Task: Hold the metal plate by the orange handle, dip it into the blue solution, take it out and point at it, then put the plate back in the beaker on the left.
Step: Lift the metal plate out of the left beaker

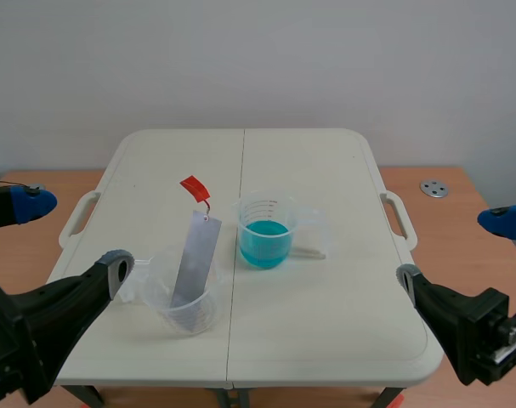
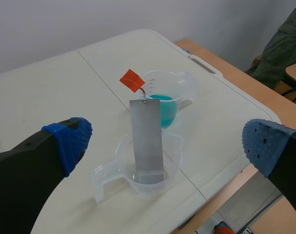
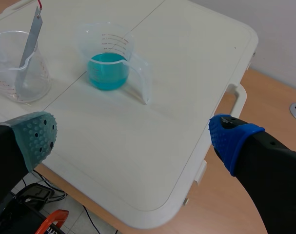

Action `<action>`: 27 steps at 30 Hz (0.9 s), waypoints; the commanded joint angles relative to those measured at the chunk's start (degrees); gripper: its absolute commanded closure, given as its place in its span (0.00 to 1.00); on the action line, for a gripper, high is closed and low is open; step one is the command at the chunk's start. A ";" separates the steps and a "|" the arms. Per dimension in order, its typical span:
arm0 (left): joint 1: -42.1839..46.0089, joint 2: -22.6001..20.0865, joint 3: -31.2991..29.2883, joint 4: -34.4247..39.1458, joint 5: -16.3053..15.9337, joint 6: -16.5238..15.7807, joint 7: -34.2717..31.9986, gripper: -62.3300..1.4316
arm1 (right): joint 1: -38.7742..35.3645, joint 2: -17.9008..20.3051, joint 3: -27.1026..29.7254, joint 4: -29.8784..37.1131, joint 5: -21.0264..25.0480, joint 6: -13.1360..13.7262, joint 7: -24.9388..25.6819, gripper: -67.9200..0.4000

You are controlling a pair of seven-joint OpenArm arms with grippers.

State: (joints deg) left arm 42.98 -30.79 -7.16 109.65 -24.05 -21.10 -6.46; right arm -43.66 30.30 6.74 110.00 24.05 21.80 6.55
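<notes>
- Left jaws stand wide open at the bench's (image 1: 326,331) near left corner with nothing held. The left wrist view shows both blue pads (image 2: 69,141) far apart, and the metal plate (image 2: 147,139) ahead of the gap between them.
- Right jaws are also spread wide and empty, low off the near right corner. In the right wrist view one pad (image 3: 35,136) is grey-green and the other blue.
- Metal plate (image 1: 196,255): it stands in the clear left beaker (image 1: 160,289), near the bench's near edge and just left of the centre seam. Its lower end sits on the beaker floor and its upper end leans past the far rim.
- Orange handle (image 1: 194,187) hangs off the plate's top by a thin red tie, clear of both jaws. It shows in full in the scene and left wrist views (image 2: 132,80), while the right wrist view cuts it off and shows only the plate (image 3: 31,36) edge-on.
- Blue solution (image 1: 264,242) fills the lower part of a second beaker (image 1: 279,208) just right of the seam, near the first but apart from it.
- Only the right wrist view shows the printed scales clearly — red on both beakers.
- A small metal disc (image 1: 433,188) lies on the brown surface beyond the bench's right edge. The left wrist view shows only part of it.
</notes>
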 commanded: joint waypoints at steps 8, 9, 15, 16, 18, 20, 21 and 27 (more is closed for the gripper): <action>-0.20 0.28 0.07 0.66 -0.37 -0.07 -0.96 0.00 | 0.83 0.31 0.22 0.59 0.59 0.07 1.07 0.04; -0.28 0.28 0.07 0.66 -0.37 -0.07 -0.98 0.00 | 0.83 0.31 0.22 0.59 0.59 0.09 1.07 0.04; -0.33 0.28 0.07 0.66 -0.37 -0.04 -0.98 0.00 | 1.62 0.31 0.04 0.52 0.59 0.55 0.98 0.04; -0.33 0.28 0.07 0.66 -0.37 -0.04 -0.98 0.00 | 1.97 0.31 -0.09 0.44 0.59 0.63 0.76 0.04; -0.33 0.28 0.07 0.66 -0.37 -0.04 -0.96 0.00 | 2.82 0.31 -0.59 0.37 0.59 0.70 0.48 0.04; -0.33 0.28 0.07 0.66 -0.37 -0.04 -0.96 0.00 | 3.80 0.31 -1.42 0.04 0.61 0.72 0.39 0.04; -0.33 0.28 0.07 0.66 -0.37 -0.04 -0.96 0.00 | 4.35 0.31 -1.99 -0.17 0.59 0.70 0.37 0.04; -0.31 0.28 0.07 0.66 -0.20 0.02 -0.94 0.19 | 8.50 0.31 -6.03 -2.49 0.61 0.72 0.39 0.04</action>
State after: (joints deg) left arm 42.85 -30.79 -7.16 109.65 -23.86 -21.10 -6.44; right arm -36.34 30.30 0.89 107.55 24.03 22.70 6.09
